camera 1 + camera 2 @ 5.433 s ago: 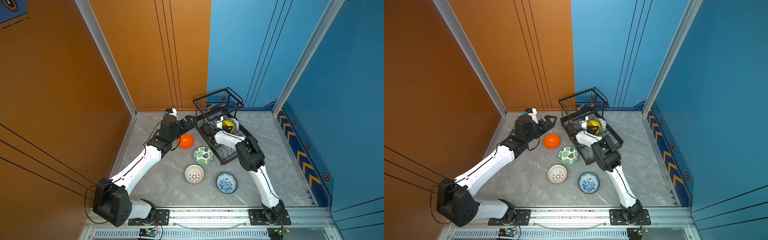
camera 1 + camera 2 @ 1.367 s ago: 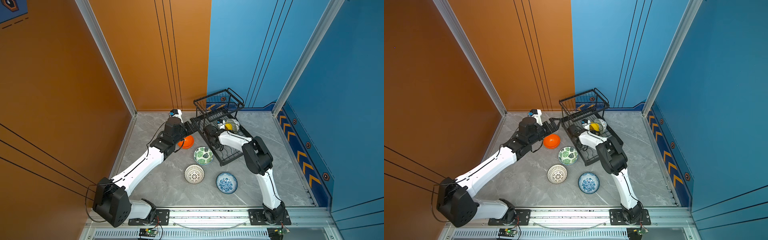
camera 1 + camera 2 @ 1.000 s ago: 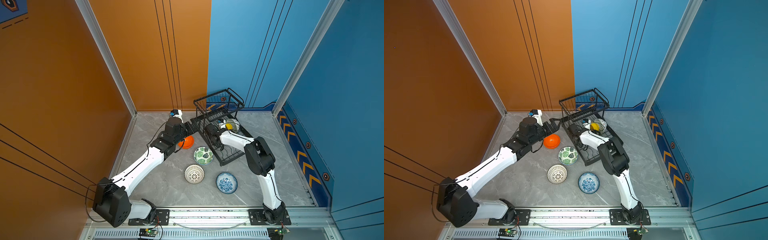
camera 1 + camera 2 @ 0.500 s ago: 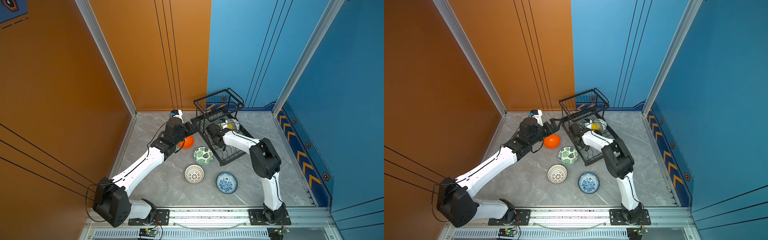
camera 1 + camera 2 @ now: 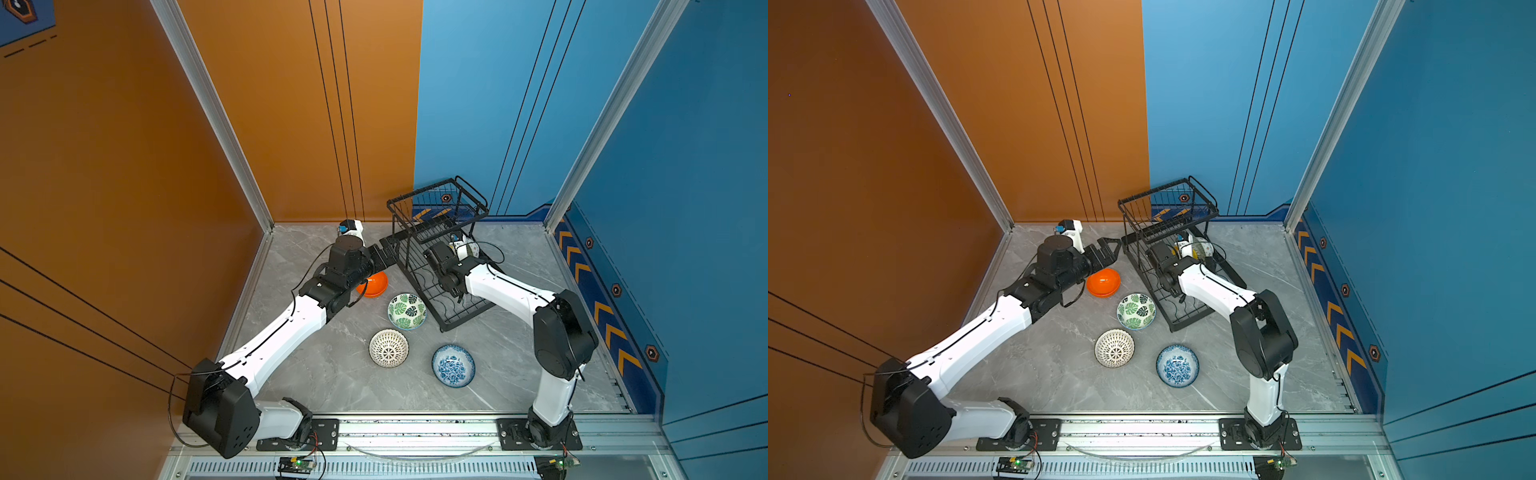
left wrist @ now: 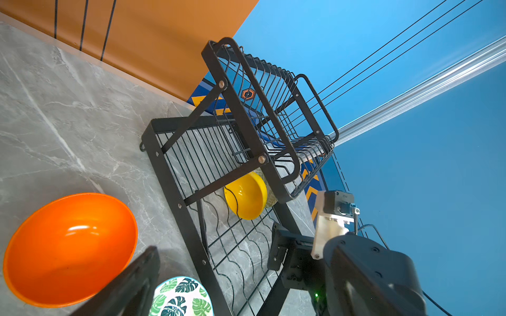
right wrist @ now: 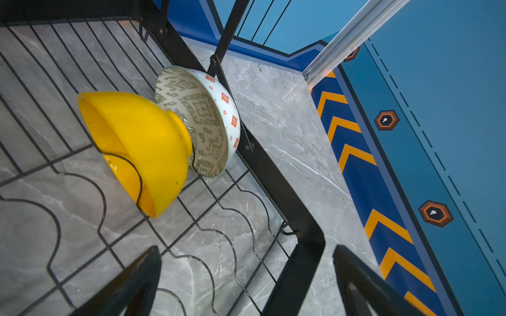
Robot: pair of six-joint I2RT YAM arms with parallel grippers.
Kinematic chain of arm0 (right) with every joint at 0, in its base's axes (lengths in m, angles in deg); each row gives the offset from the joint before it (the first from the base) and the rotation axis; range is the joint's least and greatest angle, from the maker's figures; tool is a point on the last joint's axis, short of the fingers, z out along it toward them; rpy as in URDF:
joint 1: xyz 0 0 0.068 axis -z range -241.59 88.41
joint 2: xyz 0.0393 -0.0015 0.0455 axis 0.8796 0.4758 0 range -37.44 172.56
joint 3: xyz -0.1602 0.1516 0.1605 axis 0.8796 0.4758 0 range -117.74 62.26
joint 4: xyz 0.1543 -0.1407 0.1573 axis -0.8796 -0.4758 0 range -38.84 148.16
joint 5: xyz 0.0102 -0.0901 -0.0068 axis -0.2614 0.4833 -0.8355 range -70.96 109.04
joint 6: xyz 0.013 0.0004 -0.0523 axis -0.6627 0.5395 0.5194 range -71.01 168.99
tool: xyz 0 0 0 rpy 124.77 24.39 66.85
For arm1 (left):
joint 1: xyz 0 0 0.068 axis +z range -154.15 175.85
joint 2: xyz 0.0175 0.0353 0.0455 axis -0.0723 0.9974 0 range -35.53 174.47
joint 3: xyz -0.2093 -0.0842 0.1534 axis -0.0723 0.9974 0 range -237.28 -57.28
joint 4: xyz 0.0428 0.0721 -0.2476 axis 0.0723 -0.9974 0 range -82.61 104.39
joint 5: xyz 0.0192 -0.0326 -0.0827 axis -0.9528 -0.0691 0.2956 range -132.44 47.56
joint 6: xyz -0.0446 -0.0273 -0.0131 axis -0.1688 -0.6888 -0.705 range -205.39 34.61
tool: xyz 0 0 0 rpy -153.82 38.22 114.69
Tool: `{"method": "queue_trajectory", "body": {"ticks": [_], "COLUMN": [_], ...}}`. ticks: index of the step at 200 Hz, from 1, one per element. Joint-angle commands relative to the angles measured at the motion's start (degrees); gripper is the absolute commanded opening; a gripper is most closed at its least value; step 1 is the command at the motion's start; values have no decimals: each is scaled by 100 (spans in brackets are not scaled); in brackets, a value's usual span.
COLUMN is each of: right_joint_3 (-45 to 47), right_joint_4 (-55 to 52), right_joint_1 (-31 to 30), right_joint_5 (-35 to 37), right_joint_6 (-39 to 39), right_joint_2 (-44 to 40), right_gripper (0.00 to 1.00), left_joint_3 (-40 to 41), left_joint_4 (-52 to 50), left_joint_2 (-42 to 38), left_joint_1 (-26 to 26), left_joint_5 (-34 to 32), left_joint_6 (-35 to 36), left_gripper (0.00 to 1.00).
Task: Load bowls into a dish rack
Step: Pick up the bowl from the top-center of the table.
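Note:
The black wire dish rack (image 5: 453,309) stands at the back. Inside it a yellow bowl (image 7: 137,142) stands on edge against a grey-green patterned bowl (image 7: 210,120). My right gripper (image 7: 246,287) is open and empty, a short way back from the yellow bowl and above the rack's wavy dividers. My left gripper (image 5: 1113,249) hangs open and empty well above the floor, beside the rack's left side. On the floor lie the leaf bowl (image 5: 407,311), the lattice bowl (image 5: 388,348) and the blue floral bowl (image 5: 453,365).
The rack's raised basket tier (image 5: 436,203) stands behind the right wrist in both top views. Orange and blue walls close the back and both sides. The arm bases sit on a rail (image 5: 415,432) at the front.
My right gripper has opened and let go of the yellow bowl, which now stands in the rack. The left arm has stayed where it was.

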Motion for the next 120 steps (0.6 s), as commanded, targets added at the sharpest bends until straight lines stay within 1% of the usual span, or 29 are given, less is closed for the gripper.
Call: {"method": "queue_trajectory", "body": {"ticks": [1, 25, 30, 41, 45, 63, 84, 101, 108, 120], "right_joint_3": [414, 897, 1000, 1239, 1339, 1852, 2389, 2373, 2276, 2052], "right_joint_4": [127, 287, 330, 450, 516, 948, 1569, 1596, 1500, 1326], "right_joint_1": [39, 125, 162, 268, 314, 532, 700, 743, 722, 660], "right_joint_5": [-272, -516, -613, -842, -962, -1605, -2300, -2798, -2946, -3126], "right_joint_6": [-31, 3, 24, 69, 96, 208, 385, 483, 523, 611], "right_joint_2": [-574, -1177, -1320, -1621, -1744, -2350, -3015, -3198, -3180, -3071], "right_gripper": [100, 100, 100, 100, 100, 100, 100, 100, 100, 100], "left_joint_3": [101, 247, 291, 361, 536, 702, 782, 737, 705, 683], "left_joint_4": [-486, -947, -1203, -1343, -1406, -1739, -1927, -1957, -1980, -2000], "left_joint_2": [-263, -431, -456, -468, -459, -362, 3, 450, 588, 730], "left_joint_1": [78, 306, 375, 573, 667, 1031, 1338, 1543, 1563, 1602], "left_joint_5": [-187, -186, -130, 118, 225, 622, 1132, 1640, 1654, 1499], "left_joint_6": [221, 313, 320, 324, 317, 289, 286, 221, 285, 341], "left_gripper": [98, 98, 98, 98, 98, 98, 98, 98, 98, 98]}}
